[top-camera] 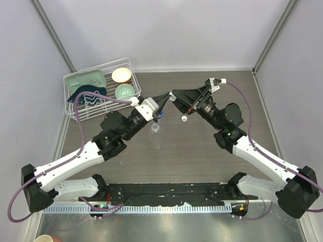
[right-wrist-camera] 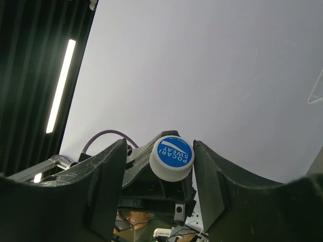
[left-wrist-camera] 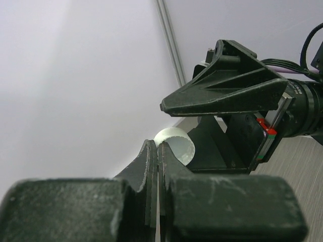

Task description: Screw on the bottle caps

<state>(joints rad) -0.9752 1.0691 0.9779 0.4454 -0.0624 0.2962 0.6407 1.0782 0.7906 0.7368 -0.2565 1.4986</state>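
While your left gripper (left-wrist-camera: 157,147) pinches the Pocari Sweat cap (right-wrist-camera: 172,158) in the air, your right gripper (right-wrist-camera: 159,148) stands open around it; the second cap (top-camera: 184,119) lies on the tabletop (top-camera: 202,166), and the clear bottle (top-camera: 155,132) is not capped yet.

Top overhead; wrist views close, share cap (right-wrist-camera: 171,158).

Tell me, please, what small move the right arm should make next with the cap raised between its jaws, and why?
Probably close the right gripper gently on the bottle cap. The cap sits between its open jaws with a gap on one side, and the left gripper, its jaws shut, holds the cap aloft.
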